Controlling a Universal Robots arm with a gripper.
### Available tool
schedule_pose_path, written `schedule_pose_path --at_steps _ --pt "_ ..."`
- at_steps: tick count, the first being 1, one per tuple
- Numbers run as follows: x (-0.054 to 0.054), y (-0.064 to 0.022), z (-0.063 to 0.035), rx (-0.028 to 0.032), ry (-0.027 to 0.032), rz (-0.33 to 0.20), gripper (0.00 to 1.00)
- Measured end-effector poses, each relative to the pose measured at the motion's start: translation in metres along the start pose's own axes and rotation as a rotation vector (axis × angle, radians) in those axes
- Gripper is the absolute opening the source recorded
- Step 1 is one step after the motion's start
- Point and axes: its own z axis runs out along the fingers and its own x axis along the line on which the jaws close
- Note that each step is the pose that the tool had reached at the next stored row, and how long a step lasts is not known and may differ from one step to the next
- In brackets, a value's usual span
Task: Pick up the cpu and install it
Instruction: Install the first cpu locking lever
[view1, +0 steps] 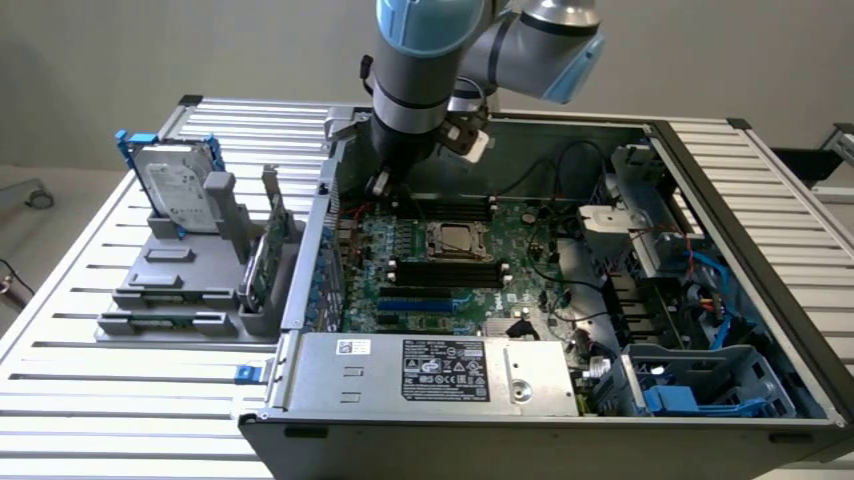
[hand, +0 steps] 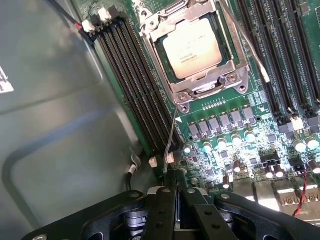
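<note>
Fingers (hand: 159, 215) are seen clenched, pads pressed together w/ nothing visibly held btwn them. They are positioned inside the open PC case (view1: 534, 445), close over the mobo (view1: 527, 255). The cpu (hand: 192, 48) is already seated in the socket (hand: 235, 75), pale silver top up, w/ the metal frame closed round its edges. In the ext. view the cpu (view1: 458, 239) is found approx. mid-board.

A thin wire lever (hand: 172, 132) is run from the socket's corner to a point just beside the fingertips; whether it is touched can't be told. Black RAM slots (hand: 122, 75) are laid alongside the socket, btwn it and the grey case wall.

The arm (view1: 407, 70) is positioned above the case's far side, twd the ext. view's left of the socket. On the bench (view1: 67, 330), beside the case on the ext. view's left, a silver HDD (view1: 171, 180) w/ blue frame is stood upright in a grey fixture (view1: 167, 285). The PSU (view1: 441, 372) is set at the case's near edge.
</note>
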Motion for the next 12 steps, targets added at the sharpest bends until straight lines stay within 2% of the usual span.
schedule_pose_path --at_steps 12 --pt "-0.0005 -0.0009 0.0003 -0.0343 0.0136 0.095 0.11"
